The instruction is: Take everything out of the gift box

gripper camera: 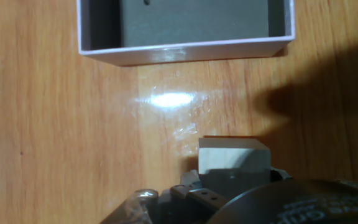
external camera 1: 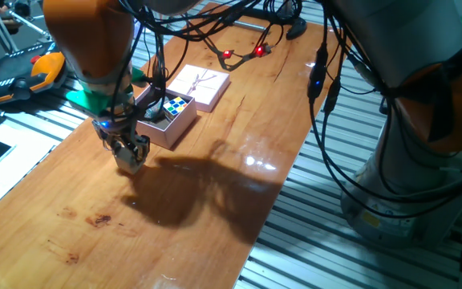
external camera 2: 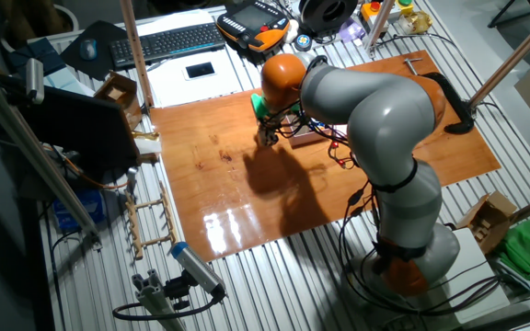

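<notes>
Gift box (gripper camera: pixel 185 50) wall lies apart from pincer (external camera 1: pixel 130 158) pinching beige block (gripper camera: pixel 234 160) over bare table (external camera 1: pixel 215 209).

Pink gift box (gripper camera: pixel 185 51), beige-grey block (gripper camera: pixel 234 157), multicoloured cube (external camera 1: pixel 177 105).

Apart from some lettering on the gripper's dark body, no text, label, brand, number or sign can be read in any of the three views. The keyboard (external camera 2: pixel 175 40) at 11 o'clock of the other fixed view shows keys too small to make out. The orange-and-black handheld pendant (external camera 1: pixel 24 78) at 10 o'clock of one fixed view carries markings too blurred to read. The pink lid (external camera 1: pixel 198 86) bears only a string bow.
</notes>
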